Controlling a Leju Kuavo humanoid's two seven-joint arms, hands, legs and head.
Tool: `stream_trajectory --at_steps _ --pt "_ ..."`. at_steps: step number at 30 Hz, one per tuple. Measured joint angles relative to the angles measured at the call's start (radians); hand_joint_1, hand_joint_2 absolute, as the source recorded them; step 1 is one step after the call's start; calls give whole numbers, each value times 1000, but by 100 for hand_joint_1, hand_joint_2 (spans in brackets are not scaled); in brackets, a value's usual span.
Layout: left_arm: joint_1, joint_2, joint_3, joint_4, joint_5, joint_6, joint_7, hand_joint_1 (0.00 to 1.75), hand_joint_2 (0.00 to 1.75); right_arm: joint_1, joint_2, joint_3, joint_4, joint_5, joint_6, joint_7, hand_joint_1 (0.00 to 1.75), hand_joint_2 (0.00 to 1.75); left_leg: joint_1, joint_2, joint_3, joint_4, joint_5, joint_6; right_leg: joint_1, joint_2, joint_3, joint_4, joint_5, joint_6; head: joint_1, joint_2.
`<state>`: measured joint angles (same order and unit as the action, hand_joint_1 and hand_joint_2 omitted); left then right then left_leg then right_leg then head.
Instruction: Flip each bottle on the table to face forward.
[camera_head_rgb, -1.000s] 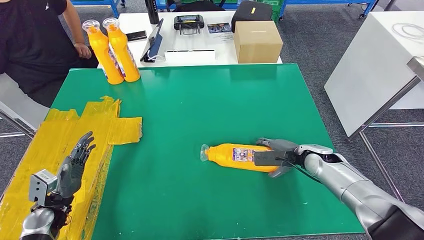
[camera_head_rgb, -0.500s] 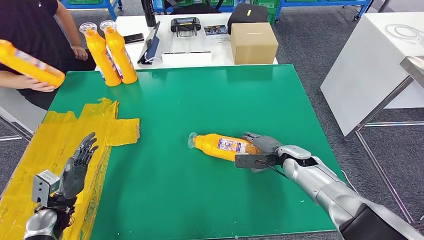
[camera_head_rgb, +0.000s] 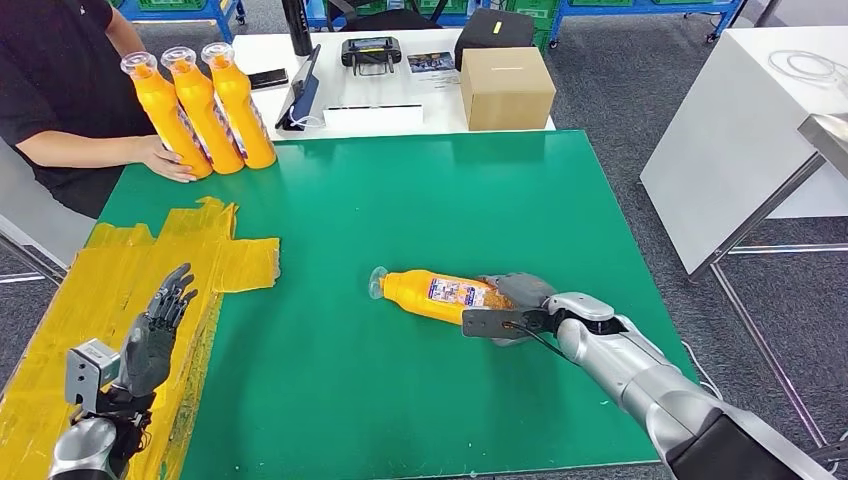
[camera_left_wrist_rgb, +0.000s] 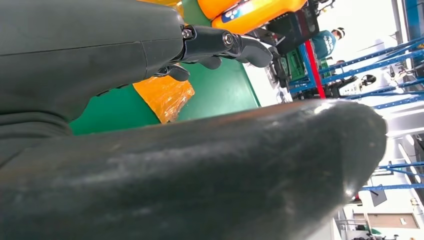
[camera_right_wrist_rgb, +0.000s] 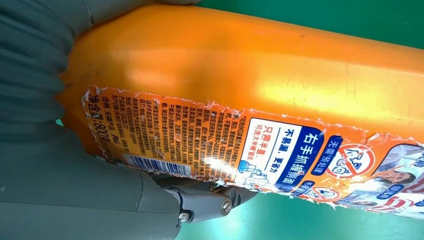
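The right hand (camera_head_rgb: 512, 303) was wrapped around the base of a bottle (camera_head_rgb: 432, 294) laid flat at the desk (camera_head_rgb: 450, 190) centre. The left hand (camera_head_rgb: 152, 335) was held upright, fingers spread, empty.

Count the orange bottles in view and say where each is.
4. Three stand in a row at the green table's far left corner: bottle one, bottle two, bottle three. The fourth bottle lies near the middle, gripped by the right hand.

mat centre (camera_head_rgb: 440, 200) has a bottle lying on it | 3 bottles (camera_head_rgb: 200, 100) + person's hand (camera_head_rgb: 165, 160) far-left corner, prob. touching
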<state>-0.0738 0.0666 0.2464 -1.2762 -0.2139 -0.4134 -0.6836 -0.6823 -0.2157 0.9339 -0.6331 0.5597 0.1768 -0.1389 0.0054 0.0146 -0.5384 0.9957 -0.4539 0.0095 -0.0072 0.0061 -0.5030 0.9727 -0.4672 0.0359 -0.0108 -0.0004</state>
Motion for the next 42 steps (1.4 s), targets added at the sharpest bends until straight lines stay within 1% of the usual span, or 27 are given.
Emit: stream_trajectory --at_steps 4,6,8,10,11,12,14,16,17,20,26,29,35,42 --pt "-2 -2 0 0 9 0 3 0 0 9 1 -8 0 2 0 -1 175 175 0 0 0 0 0 0 0 0 -1 0 0 0 0 0" --pt "-2 -3 1 0 32 -11 21 0 0 21 3 -21 0 -17 -21 -10 175 175 0 0 1 0 0 0 0 0 -1 0 0 0 0 0" --pt "0 -9 8 0 101 -46 72 0 87 57 10 -57 -16 -65 -82 -32 175 175 0 0 0 0 0 0 0 0 3 0 0 0 0 0" --pt "9 -22 21 -6 216 -90 154 0 175 122 23 -123 -71 -120 -148 -55 175 175 0 0 -1 0 0 0 1 0 7 0 0 0 0 0" --pt "17 -32 26 -14 281 -105 203 0 175 164 31 -165 -116 -149 -164 -61 175 175 0 -1 -2 0 0 0 0 0 6 0 0 0 0 0" --pt "27 -42 30 -25 344 -113 252 0 175 205 41 -208 -166 -179 -157 -65 175 175 0 -1 -3 0 0 0 0 0 5 0 0 0 0 0" --pt "46 -61 30 -45 458 -120 337 0 175 278 58 -288 -267 -250 -87 -71 175 175 0 -3 -8 0 1 0 0 -2 0 0 0 0 -1 0" --pt "63 -75 18 -60 544 -127 387 0 175 333 73 -343 -344 -311 -7 -84 175 175 0 -6 -13 0 1 0 0 -5 -3 1 0 0 -1 0" --pt "73 -81 10 -66 575 -129 401 0 175 354 80 -362 -376 -328 15 -93 175 175 0 -7 -15 0 2 0 0 -6 -4 1 0 0 0 0" --pt "104 -96 -16 -94 630 -126 424 0 175 398 98 -400 -452 -335 29 -109 175 175 0 -7 -19 0 2 0 0 -7 -8 1 0 1 0 0" --pt "142 -117 -61 -147 656 -112 441 0 175 430 130 -410 -538 -330 28 -109 175 175 -1 -7 -22 0 2 0 -1 -7 -11 0 0 1 0 0" --pt "156 -126 -84 -169 675 -115 451 0 175 428 149 -409 -550 -334 29 -108 175 175 -1 -7 -23 0 2 0 -1 -7 -12 0 0 1 0 0" --pt "175 -142 -171 -206 737 -124 475 0 175 391 209 -379 -544 -350 31 -99 175 175 -1 -8 -23 0 2 0 0 -7 -12 1 0 1 0 0" --pt "200 -148 -234 -245 748 -126 469 0 175 380 228 -347 -534 -351 30 -96 175 175 -1 -8 -25 0 2 0 -1 -8 -13 0 0 1 0 0"
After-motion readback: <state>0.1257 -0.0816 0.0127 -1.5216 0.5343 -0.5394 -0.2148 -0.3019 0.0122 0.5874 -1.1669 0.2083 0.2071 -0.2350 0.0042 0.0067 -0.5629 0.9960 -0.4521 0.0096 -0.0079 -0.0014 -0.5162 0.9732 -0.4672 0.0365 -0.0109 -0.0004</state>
